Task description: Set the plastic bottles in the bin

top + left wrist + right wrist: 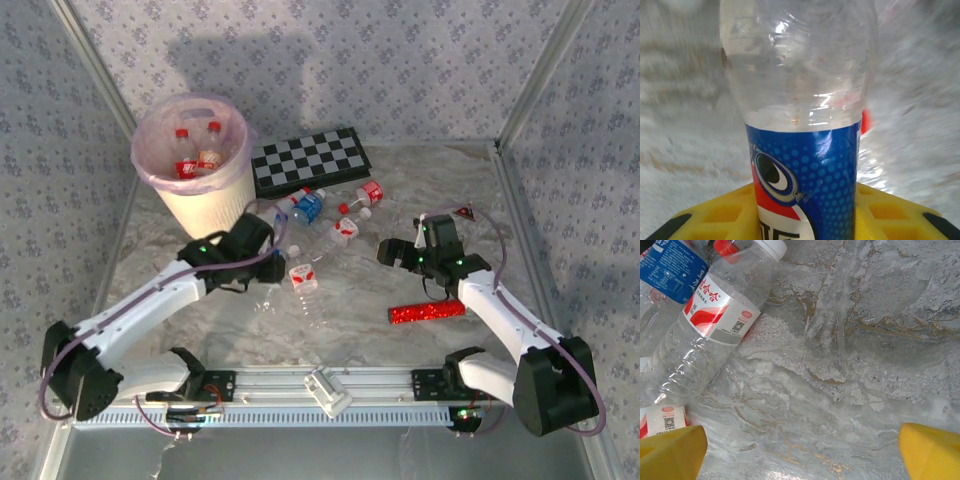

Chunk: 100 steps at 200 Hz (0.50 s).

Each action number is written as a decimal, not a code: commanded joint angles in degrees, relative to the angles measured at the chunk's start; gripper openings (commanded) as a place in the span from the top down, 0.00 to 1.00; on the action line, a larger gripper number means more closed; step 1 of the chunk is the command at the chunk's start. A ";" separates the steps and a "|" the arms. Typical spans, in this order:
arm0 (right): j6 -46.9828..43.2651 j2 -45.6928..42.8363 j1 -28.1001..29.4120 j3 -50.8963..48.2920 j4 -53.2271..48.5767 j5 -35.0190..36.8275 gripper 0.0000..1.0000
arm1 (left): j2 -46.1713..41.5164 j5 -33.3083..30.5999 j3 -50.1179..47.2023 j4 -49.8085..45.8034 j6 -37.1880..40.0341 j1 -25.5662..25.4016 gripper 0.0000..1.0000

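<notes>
1. The left gripper (268, 258) sits just left of the table's middle, at about 5 o'clock from the bin (205, 205).
2. In its wrist view the yellow fingers (715, 220) are drawn in narrow on a blue-labelled bottle (805, 170), one finger on each side of the label. The bottle's clear half rises toward 12 o'clock.
3. The right gripper (400, 252) is at 3 o'clock of the table's middle, with its jaws spread wide and holding nothing. Marble table (850, 365) lies between its two yellow tips.
4. The bin stands at 10 o'clock on the table and is lined with a pink bag (148, 172). Red-labelled bottles (195, 160) lie inside it.
5. Loose bottles (345, 230) are clustered at 12 o'clock of the middle, between the checkerboard (310, 160) and the grippers.
6. One clear bottle (305, 285) lies at 4 o'clock of the left gripper.
7. A red glittery tube (427, 312) lies flat at 6 o'clock of the right gripper.
8. In the right wrist view a white-capped bottle (715, 315) lies at 10 o'clock.
</notes>
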 commanded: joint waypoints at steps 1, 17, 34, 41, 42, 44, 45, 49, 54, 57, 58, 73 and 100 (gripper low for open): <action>0.73 0.39 -0.41 0.23 0.05 -0.32 0.00 | -2.73 -2.90 10.49 -5.79 7.36 0.31 0.63; 0.93 0.66 -0.31 0.54 0.26 -0.68 0.00 | -2.37 -3.55 18.41 -5.87 12.27 2.60 0.70; 1.03 0.53 -0.14 0.76 0.01 -0.85 0.00 | -1.12 -2.60 25.36 -4.20 16.33 7.22 0.95; 1.03 0.25 -0.09 0.84 -0.37 -0.85 0.00 | -0.41 -2.11 27.76 -3.24 17.56 9.12 1.00; 1.03 0.20 -0.03 0.87 -0.47 -0.85 0.00 | -0.27 -2.01 28.13 -3.15 17.73 9.40 1.00; 1.08 0.05 -0.05 0.89 -0.56 -0.81 0.00 | 0.02 -1.92 28.77 -2.90 18.09 9.94 1.00; 1.10 0.01 -0.05 0.89 -0.65 -0.79 0.00 | 0.12 -1.87 29.07 -2.80 18.26 10.20 1.00; 1.12 -0.31 0.05 0.89 -0.91 -0.77 0.00 | 0.72 -1.48 30.43 -2.36 19.00 11.41 1.00; 1.12 -0.75 0.03 0.87 -1.13 -0.70 0.00 | 1.54 -0.84 32.00 -1.81 19.85 12.95 1.00; 1.12 -1.07 0.03 0.83 -1.34 -0.71 0.00 | 2.10 -0.41 32.84 -1.51 20.25 13.96 1.00; 1.12 -1.25 0.03 0.82 -1.39 -0.70 0.00 | 2.30 -0.19 33.17 -1.40 20.31 14.15 1.00; 0.99 -2.88 0.03 0.44 -2.31 -0.20 0.00 | 5.37 2.51 37.70 -0.06 21.26 20.30 1.00; 0.59 -5.30 -0.09 -0.41 -3.92 0.35 0.00 | 10.97 3.75 44.49 2.14 21.80 29.14 1.00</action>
